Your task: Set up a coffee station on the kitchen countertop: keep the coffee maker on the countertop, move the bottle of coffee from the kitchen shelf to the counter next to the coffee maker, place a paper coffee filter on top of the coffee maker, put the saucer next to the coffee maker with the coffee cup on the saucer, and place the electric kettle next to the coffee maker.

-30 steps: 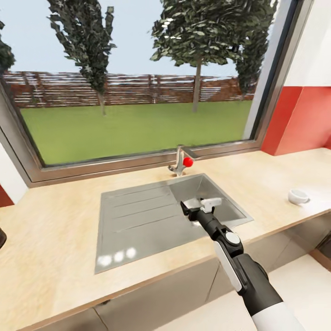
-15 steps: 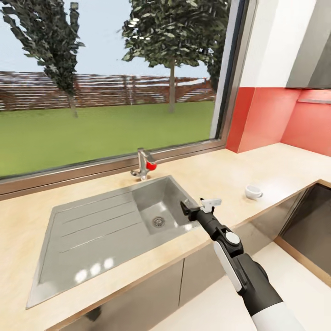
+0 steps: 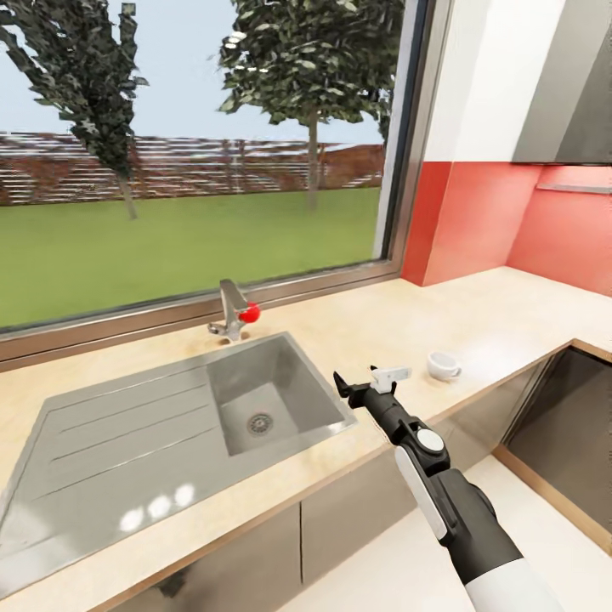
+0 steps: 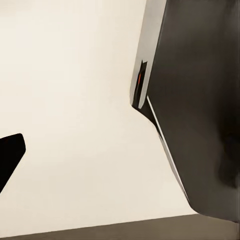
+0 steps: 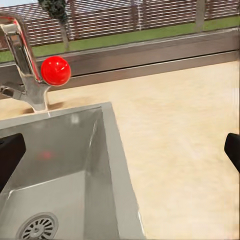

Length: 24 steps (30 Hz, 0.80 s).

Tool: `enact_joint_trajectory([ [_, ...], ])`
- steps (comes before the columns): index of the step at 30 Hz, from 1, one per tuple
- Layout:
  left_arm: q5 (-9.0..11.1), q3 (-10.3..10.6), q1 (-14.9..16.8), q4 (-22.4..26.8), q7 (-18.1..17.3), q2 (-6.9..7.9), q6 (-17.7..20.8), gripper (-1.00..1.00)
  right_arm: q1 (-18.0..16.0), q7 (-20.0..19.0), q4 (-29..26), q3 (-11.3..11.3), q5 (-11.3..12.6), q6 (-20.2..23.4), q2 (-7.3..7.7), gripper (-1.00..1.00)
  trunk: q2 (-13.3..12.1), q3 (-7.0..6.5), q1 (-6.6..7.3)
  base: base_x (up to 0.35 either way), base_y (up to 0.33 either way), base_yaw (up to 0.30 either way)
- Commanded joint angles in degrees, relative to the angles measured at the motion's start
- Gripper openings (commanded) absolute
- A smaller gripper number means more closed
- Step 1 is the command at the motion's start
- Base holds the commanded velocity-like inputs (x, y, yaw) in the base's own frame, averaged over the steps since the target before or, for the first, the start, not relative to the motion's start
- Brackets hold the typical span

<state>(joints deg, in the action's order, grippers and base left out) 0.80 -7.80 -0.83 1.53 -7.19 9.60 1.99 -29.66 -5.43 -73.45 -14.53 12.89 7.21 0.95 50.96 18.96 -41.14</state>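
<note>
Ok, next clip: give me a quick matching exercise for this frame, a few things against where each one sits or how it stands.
Things:
1. cup
2. tap
3. drain
4. right gripper

Places or states:
A. in the bottom of the sink basin
B. open, above the countertop beside the sink
C. behind the sink, by the window
D. on the countertop, right of the gripper

Pairs: 1-D, 2-C, 3-A, 4-B

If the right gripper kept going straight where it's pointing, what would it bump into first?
Probably the window sill. The open right gripper points over the kitchen countertop, just past the sink rim, with the faucet off to one side. Depth is uncertain.
</note>
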Motion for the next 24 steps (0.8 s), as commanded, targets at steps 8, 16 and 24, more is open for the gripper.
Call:
enact_joint_trajectory([
  [8,0.08,-0.37,-0.05,0.07,-0.25,-0.02,0.21,1.0,-0.01,-0.11,-0.03,-0.06,0.47,0.26,0.08,1.0,0.04,0.05,-0.02,0.033,-0.285,0.0],
  [16,0.08,-0.37,-0.05,0.06,-0.2,-0.02,0.21,1.0,0.02,-0.03,-0.03,-0.06,0.47,0.26,0.1,1.0,0.04,0.05,-0.02,0.07,-0.288,0.0],
  [24,0.08,-0.37,-0.05,0.06,-0.2,-0.02,0.21,1.0,0.0,-0.02,-0.11,-0.06,0.47,0.26,0.1,1.0,0.04,0.05,-0.02,0.114,-0.288,0.0],
])
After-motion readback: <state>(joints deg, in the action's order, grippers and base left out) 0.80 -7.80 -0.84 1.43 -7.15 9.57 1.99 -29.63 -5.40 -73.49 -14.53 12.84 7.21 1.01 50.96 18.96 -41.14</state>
